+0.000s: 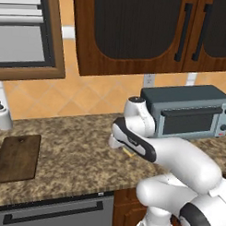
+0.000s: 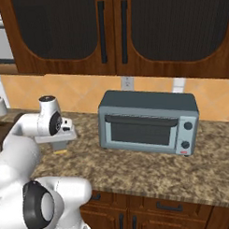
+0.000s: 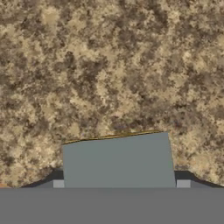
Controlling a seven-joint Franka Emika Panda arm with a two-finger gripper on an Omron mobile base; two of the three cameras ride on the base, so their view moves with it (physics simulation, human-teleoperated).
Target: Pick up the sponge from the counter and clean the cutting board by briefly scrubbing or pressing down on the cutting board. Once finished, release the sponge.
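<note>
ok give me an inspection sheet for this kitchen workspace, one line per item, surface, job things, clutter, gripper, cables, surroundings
Surface: counter, speckled brown granite.
Job's things: sponge, grey-blue face toward the hand camera, between the finger tips, low over the counter; a yellow edge peeks from under the hand in the left base view. Cutting board flat at the counter's left, apart from the sponge.
Clutter: toaster oven at the back wall; white bottle behind the board.
Gripper: gripper shut on the sponge.
Cables: nothing seen.
Surroundings: dark wood cabinets above, wall outlet, orange tile backsplash.
</note>
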